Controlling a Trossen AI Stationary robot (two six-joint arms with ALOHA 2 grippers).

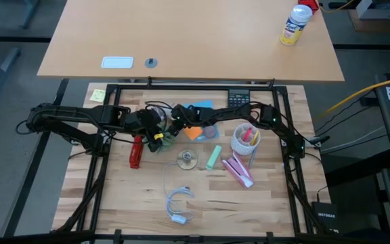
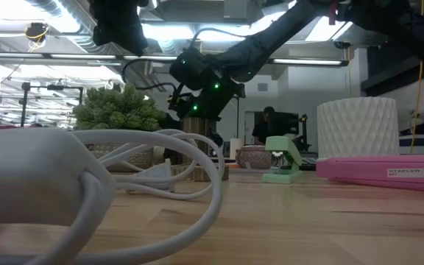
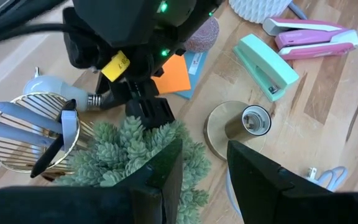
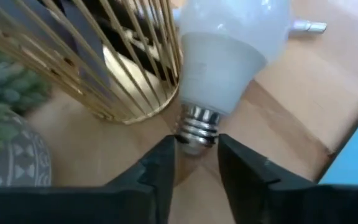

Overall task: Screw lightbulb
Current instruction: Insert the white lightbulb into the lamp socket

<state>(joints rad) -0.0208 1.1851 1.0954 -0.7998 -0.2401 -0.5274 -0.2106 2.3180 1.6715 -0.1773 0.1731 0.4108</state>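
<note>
**Right claw at the lightbulb's screw base, beside the wire basket**

The lightbulb (image 4: 229, 46) lies on the counter (image 1: 263, 203) near the middle of its far half, its frosted globe just beside a gold wire basket (image 4: 114, 68) that holds blue pens. Its grey screw base points toward the right claw (image 4: 196, 163), whose two dark fingers stand a little apart on either side of the threads; they are close against the metal, but whether they actually press on it cannot be told. In the left wrist view the same bulb (image 3: 58, 90) shows next to the basket (image 3: 30, 134), with the right arm reaching down to it above a green artificial plant (image 3: 135, 155).

The left claw (image 3: 205, 163) hangs over that plant with its fingers apart and nothing between them. Below it a round brass-coloured lamp base with a socket (image 3: 244, 124) stands toward the counter's centre.

Toward the right edge lie a mint-green stapler (image 1: 213, 157), a pink stapler (image 1: 238, 170) and a white ribbed cup (image 1: 244, 142) of pens. A red tool (image 1: 136, 151) lies left of centre. A white looped cord (image 1: 178, 203) rests near the front edge.
</note>
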